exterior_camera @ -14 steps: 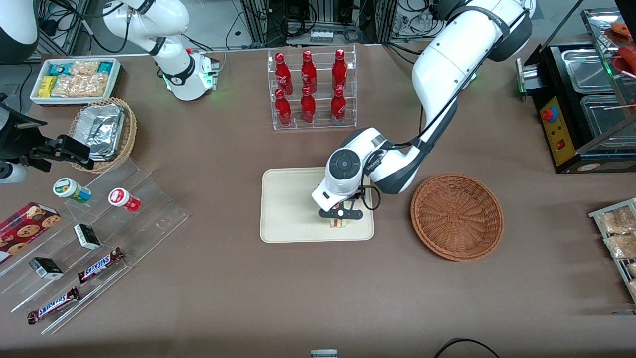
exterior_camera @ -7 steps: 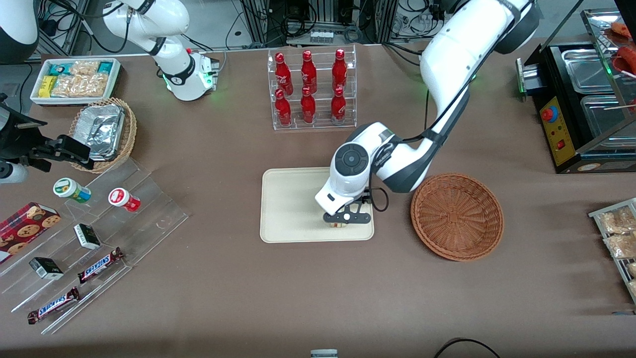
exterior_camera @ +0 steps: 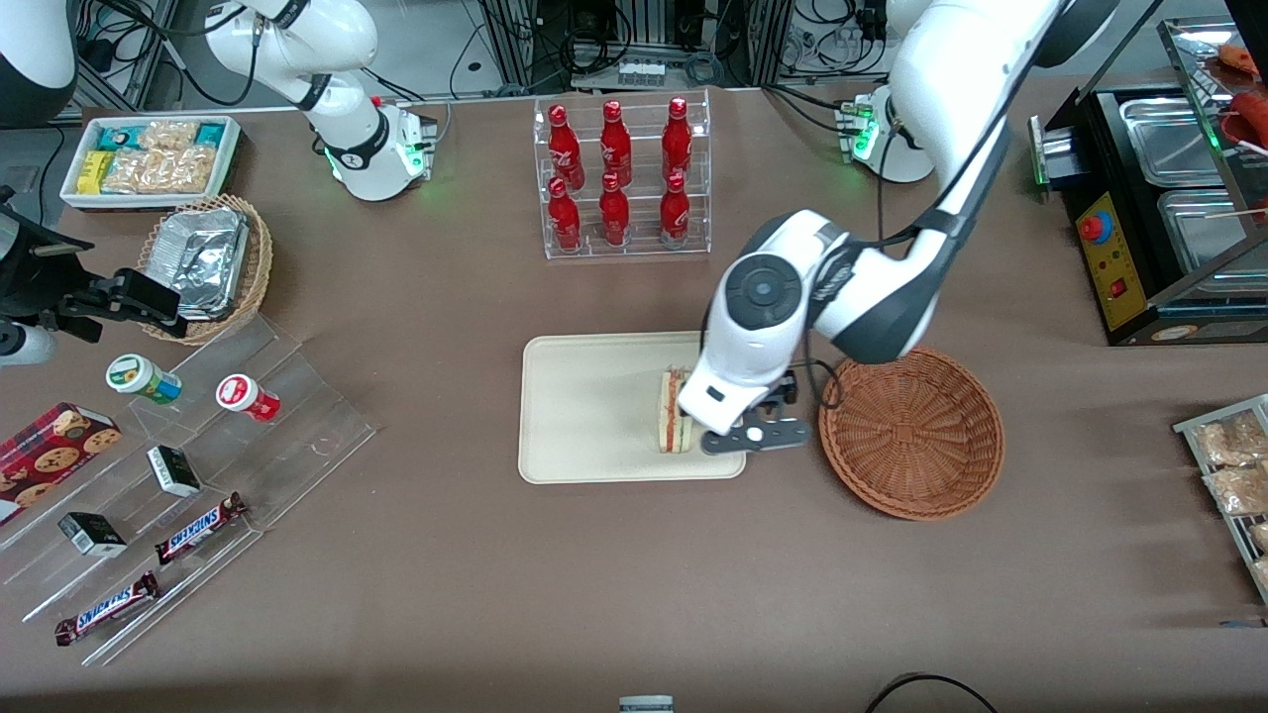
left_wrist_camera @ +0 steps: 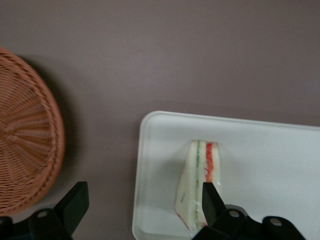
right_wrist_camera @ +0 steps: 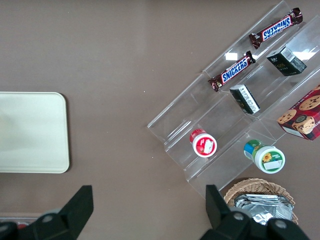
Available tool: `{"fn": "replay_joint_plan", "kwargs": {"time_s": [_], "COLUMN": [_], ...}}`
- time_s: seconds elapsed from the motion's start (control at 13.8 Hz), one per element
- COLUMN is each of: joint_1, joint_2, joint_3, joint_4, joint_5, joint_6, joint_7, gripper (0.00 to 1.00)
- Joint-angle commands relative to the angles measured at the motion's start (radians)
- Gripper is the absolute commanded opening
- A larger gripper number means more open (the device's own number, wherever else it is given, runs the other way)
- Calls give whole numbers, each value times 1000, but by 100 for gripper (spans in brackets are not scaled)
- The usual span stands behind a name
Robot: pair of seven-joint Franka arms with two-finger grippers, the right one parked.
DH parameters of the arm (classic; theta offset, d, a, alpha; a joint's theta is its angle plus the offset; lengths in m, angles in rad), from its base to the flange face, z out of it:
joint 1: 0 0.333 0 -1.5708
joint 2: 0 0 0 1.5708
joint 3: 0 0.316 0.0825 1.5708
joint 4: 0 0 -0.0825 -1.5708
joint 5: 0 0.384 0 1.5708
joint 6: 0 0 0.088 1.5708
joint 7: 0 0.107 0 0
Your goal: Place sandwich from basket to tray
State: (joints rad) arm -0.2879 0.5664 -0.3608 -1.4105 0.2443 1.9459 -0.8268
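Change: since a second ago we see the gripper (exterior_camera: pixel 753 437) lifted off the sandwich (exterior_camera: pixel 677 410) and shifted toward the basket (exterior_camera: pixel 911 432); the sandwich, then under its open jaws, now lies alone on the tray (exterior_camera: pixel 584 416).
Snack shelf: at the parked arm's end of the bench (exterior_camera: pixel 495 574), clear steps carry chocolate bars (exterior_camera: pixel 200 528), small dark boxes (exterior_camera: pixel 173 469) and two lidded cups (exterior_camera: pixel 246 395).
Foil basket: a smaller tan wicker basket (exterior_camera: pixel 260 259) with foil sits farther from the front camera than the steps, with a white snack bin (exterior_camera: pixel 151 158) farther still.
Bottle rack: a clear rack of red bottles (exterior_camera: pixel 619 176) stands farther from the front camera than the tray.
Tray: cream-white, flat on the bench, bare apart from the sandwich.
Sandwich: a pale wedge lying on the tray at the end nearest the basket (red and green stripes show along its edge in the left wrist view (left_wrist_camera: pixel 200 182)).
Gripper: raised over the tray's edge, between sandwich and basket; its jaws are spread wide in the wrist view (left_wrist_camera: pixel 142 207) and grip nothing.
Basket: reddish-brown wicker, just beside the tray toward the working arm's end, with nothing in it.
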Motion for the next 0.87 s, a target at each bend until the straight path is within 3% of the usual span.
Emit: {"fn": "replay_joint_plan", "kwargs": {"time_s": [0.0, 0.36, 0.51, 0.8], "joint_1": [53, 197, 251, 321], "joint_2": [-65, -151, -175, -227], "joint_3": [0, -3, -1, -1], "joint_4": [-12, -13, -13, -12], "joint_5": [-10, -14, -51, -56], "joint_6": [-42, -212, -248, -327], "joint_7": [58, 331, 340, 437], "gripper": [100, 100, 100, 100]}}
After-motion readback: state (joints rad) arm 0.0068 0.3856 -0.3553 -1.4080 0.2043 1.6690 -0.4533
